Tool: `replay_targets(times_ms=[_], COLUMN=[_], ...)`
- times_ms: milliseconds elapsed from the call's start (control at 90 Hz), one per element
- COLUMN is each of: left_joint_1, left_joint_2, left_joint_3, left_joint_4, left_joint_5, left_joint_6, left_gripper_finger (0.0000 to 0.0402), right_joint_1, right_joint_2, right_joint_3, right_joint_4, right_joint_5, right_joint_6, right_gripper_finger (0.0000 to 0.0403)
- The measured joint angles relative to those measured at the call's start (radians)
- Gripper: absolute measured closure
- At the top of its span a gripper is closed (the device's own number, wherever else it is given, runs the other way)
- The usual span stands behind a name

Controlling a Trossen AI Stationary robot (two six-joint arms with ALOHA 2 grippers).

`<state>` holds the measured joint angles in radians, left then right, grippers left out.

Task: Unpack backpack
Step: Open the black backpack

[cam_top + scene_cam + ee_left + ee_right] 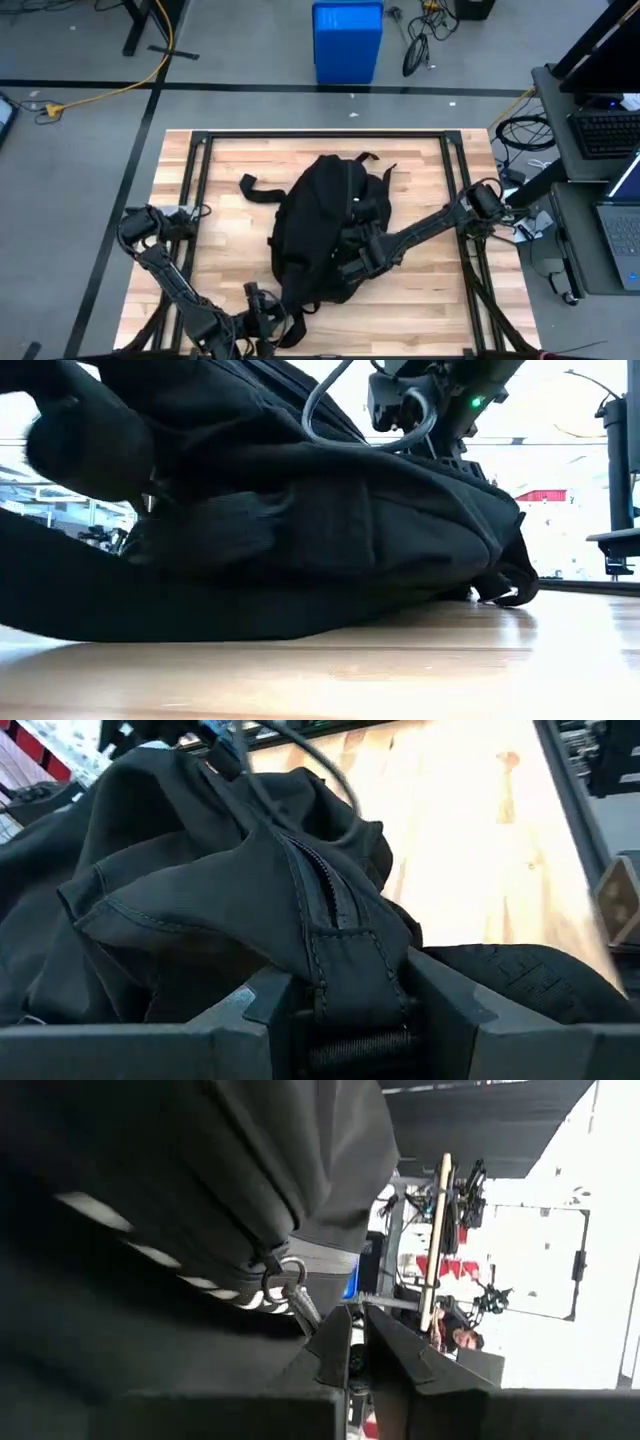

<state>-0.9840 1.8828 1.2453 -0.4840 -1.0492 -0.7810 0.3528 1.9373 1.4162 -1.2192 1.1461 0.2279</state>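
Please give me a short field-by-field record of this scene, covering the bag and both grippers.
object: large black soft fabric backpack, lying on the wooden table
left gripper: at the bag's near end, shut on a fabric tab by the zipper
right gripper: over the bag's right side, fingers nearly together, holding a grey strap beside a metal clip
unpacked items: none visible

backpack (320,225) fills table (420,165) centre, bare wood either side

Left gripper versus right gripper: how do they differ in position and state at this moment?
The left gripper is at the backpack's near end, by the table's near edge; the right gripper reaches in over the backpack's right side. The left gripper is shut on a fabric tab beside the zipper; the right gripper's fingers are nearly together, holding a grey strap beside a metal clip. Both are at the backpack.
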Motion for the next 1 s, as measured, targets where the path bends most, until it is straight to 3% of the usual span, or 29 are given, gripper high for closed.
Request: replay_targets(times_ms=[367, 678, 1000], left_joint_1=[-0.067, -0.114, -0.145], left_joint_2=[0.0, -0.015, -0.022], left_joint_3=[0.0, 0.0, 0.0], left_joint_4=[-0.006, -0.056, -0.097], left_joint_5=[-0.003, -0.002, -0.006], left_joint_6=[-0.102, -0.159, -0.243], left_gripper_finger=[0.0272, 0.0272, 0.0272], right_joint_1=[-0.089, -0.166, -0.337], right_joint_2=[0.001, -0.002, -0.024], right_joint_3=[0.0, -0.001, -0.001], right_joint_4=[-0.061, -0.221, -0.195], right_joint_5=[-0.047, -0.046, -0.085], right_joint_6=[-0.003, 0.013, -0.192], right_gripper_finger=[0.0403, 0.0403, 0.0403])
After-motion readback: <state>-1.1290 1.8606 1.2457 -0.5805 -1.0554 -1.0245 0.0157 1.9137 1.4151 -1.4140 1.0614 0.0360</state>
